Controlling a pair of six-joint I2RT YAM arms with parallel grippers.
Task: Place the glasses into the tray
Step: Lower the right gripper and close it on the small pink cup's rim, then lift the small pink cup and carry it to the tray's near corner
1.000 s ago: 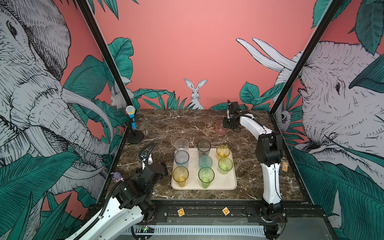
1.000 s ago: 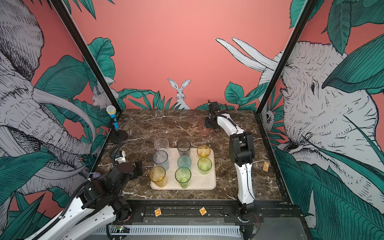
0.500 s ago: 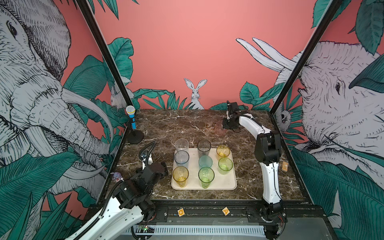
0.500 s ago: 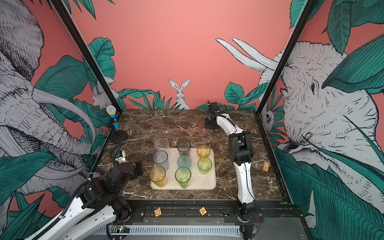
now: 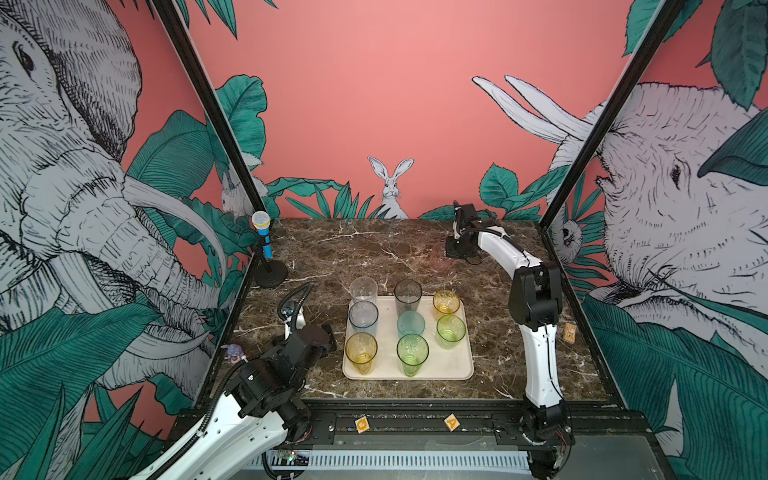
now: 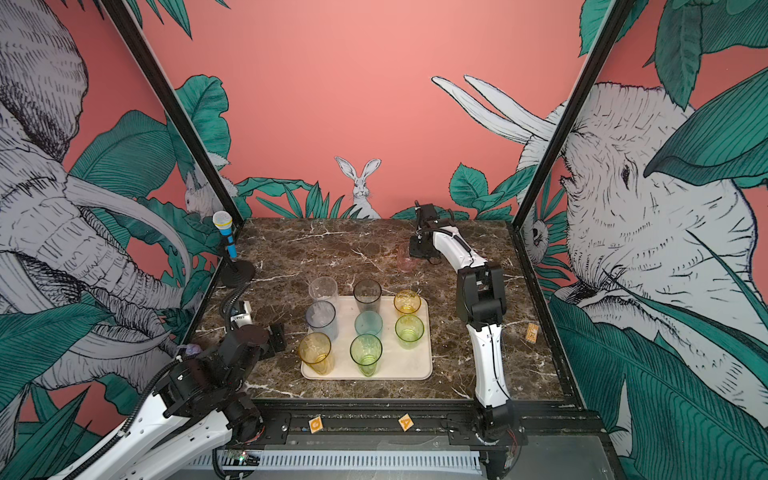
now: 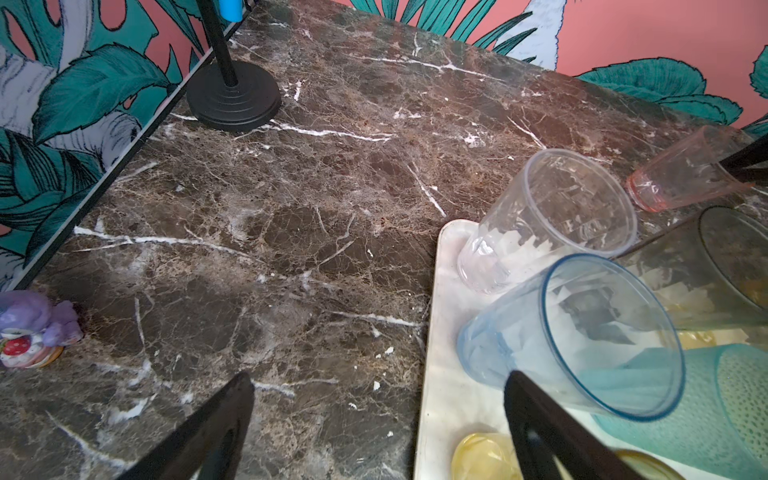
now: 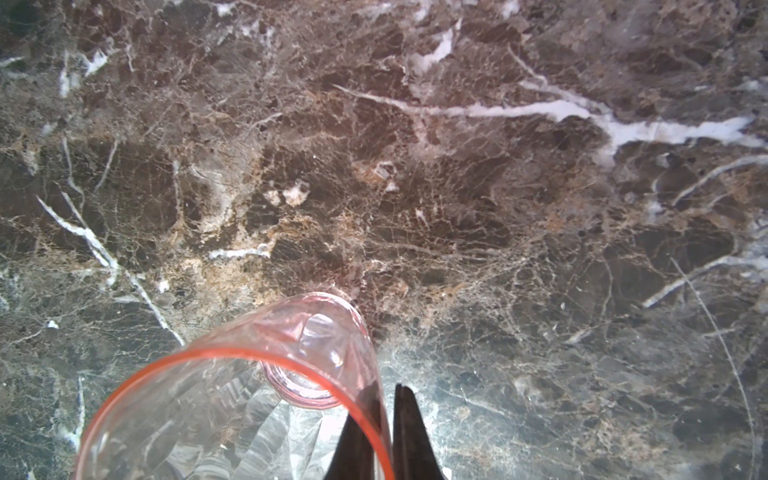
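Counter [image 5: 365, 253]: dark marble.

Tray [image 5: 453, 365]: cream, near the front edge, about midway across. It holds eight upright glasses in three rows.
- Far row: clear [image 5: 363, 286], grey [image 5: 408, 291], amber [image 5: 446, 301].
- Middle row: blue-grey [image 5: 363, 316], teal [image 5: 411, 323], short green [image 5: 451, 328].
- Front row: yellow [image 5: 360, 347], tall green [image 5: 412, 349]. The front right corner is bare.

Pink glass [image 8: 232, 395]: off the tray, toward the counter's far right corner and well apart from the tray in both top views [image 6: 403, 255]. I cannot tell whether its base is touching the counter.

Right gripper [image 8: 380, 409]: closed on the pink glass's wall at the rim. The wrist view shows one finger inside the glass and one outside.

Left gripper [image 7: 374, 390]: jaws spread wide and holding nothing. It is raised well above the counter just beside the tray's left edge [image 5: 328, 332]. In the wrist view one finger overlaps the blue-grey glass, but I cannot confirm that they touch.

Other items: a microphone [image 5: 262, 232] on a black stand by the left edge, and a small purple figurine [image 7: 33, 328] at the left edge nearer the front.
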